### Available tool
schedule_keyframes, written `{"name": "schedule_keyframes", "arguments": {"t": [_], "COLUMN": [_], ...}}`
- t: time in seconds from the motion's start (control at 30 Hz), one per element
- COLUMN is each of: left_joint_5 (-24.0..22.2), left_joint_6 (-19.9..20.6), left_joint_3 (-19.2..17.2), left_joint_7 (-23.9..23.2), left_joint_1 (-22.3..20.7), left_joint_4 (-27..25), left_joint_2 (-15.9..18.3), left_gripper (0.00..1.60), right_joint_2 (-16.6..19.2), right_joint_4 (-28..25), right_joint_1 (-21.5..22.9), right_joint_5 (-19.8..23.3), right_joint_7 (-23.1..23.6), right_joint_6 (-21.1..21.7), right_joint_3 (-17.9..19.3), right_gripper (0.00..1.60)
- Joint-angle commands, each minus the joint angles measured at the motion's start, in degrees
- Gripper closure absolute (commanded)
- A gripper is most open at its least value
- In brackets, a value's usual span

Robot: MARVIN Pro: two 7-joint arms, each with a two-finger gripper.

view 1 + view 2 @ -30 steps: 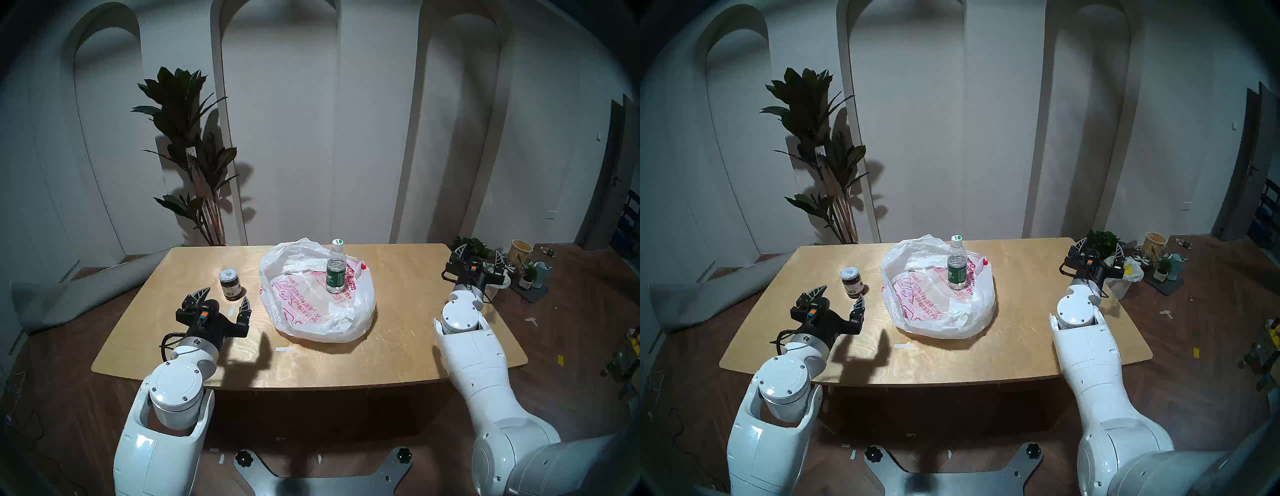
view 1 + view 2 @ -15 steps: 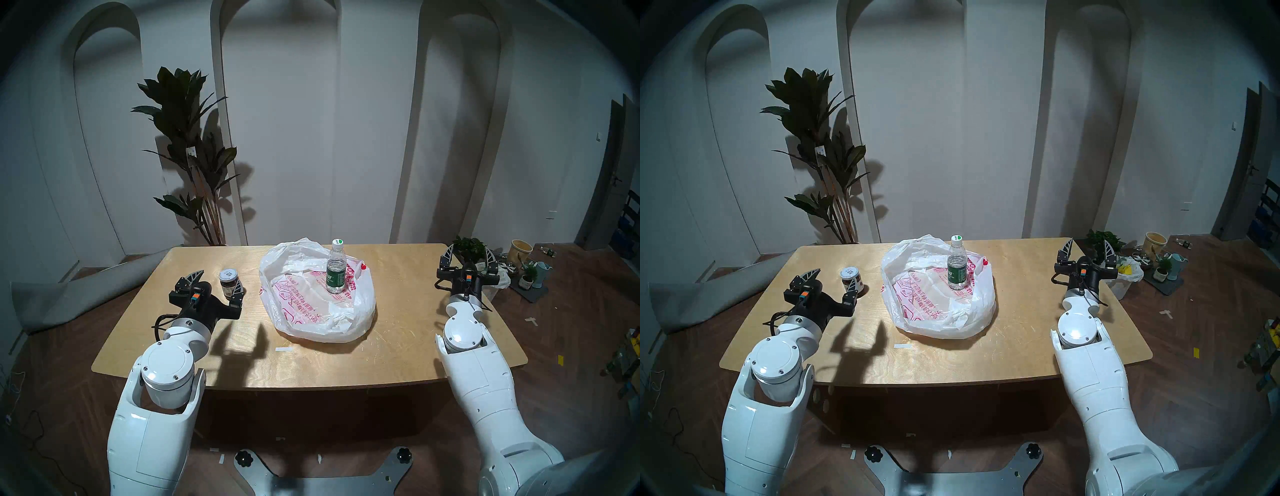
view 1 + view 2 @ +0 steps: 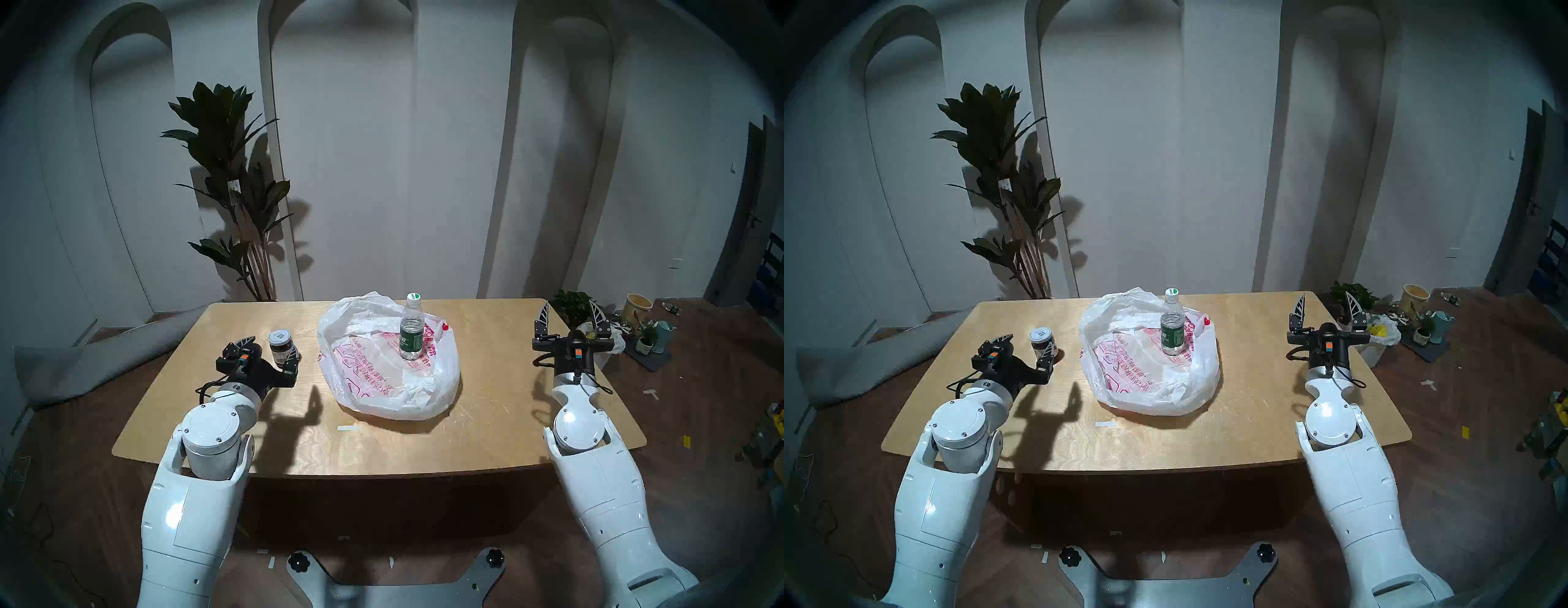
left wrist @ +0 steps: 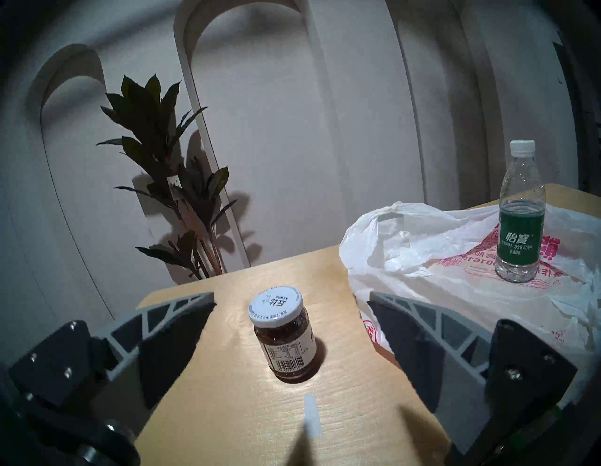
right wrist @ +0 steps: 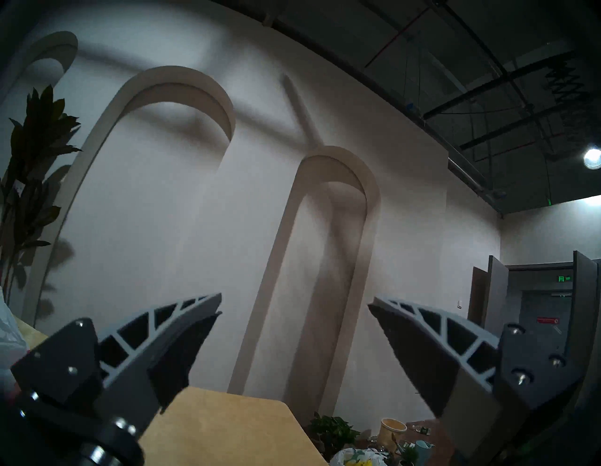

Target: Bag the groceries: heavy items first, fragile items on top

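The short dark jar (image 3: pixel 281 349) with a white lid stands upright on the left of the table, also in the left wrist view (image 4: pixel 284 338). My left gripper (image 3: pixel 274 343) is open, its fingertips still short of the jar and higher than it (image 4: pixel 291 295). The clear water bottle (image 3: pixel 412 331) with a green label stands upright on the spread white bag (image 3: pixel 382 382) with red print at mid-table; I cannot tell whether it is inside the bag. My right gripper (image 3: pixel 569 303) is open and empty, pointing up over the table's right edge (image 5: pixel 295 298).
The wooden table (image 3: pixel 488 424) carries a white tape strip (image 3: pixel 348 428) in front of the bag. A tall plant (image 3: pixel 237 191) stands behind the table's left. Small pots and a smaller white bag with yellow things (image 3: pixel 613 337) sit on the floor at right.
My left gripper moved forward toward the jar, its fingers open. My right gripper tilted its fingers upward and drew back slightly. Jar, bottle and bag stayed put.
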Motion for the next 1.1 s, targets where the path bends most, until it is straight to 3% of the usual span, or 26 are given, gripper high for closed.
{"name": "schedule_keyframes", "arguments": {"t": [0.0, 0.47, 1.07], "left_joint_5": [-2.2, -5.6, -6.8], "left_joint_6": [-0.3, -1.4, -4.8], "left_joint_3": [-0.3, -1.1, -0.9], "left_joint_7": [-1.0, -3.7, -7.4], "left_joint_1": [-6.0, -12.4, -18.8], "left_joint_4": [4.5, 12.9, 21.1], "left_joint_2": [-0.7, -0.8, 1.0], "left_gripper": [0.0, 0.0, 0.0], "right_joint_2": [2.2, 2.9, 5.0], "right_joint_4": [-6.6, -11.6, -19.0], "right_joint_1": [-4.7, -10.4, -14.6], "right_joint_5": [1.4, 10.8, 26.9], "right_joint_7": [2.5, 10.6, 24.1], "right_joint_6": [-1.4, 4.4, 19.5], "right_joint_3": [0.7, 1.5, 1.5], "right_gripper": [0.0, 0.0, 0.0]}}
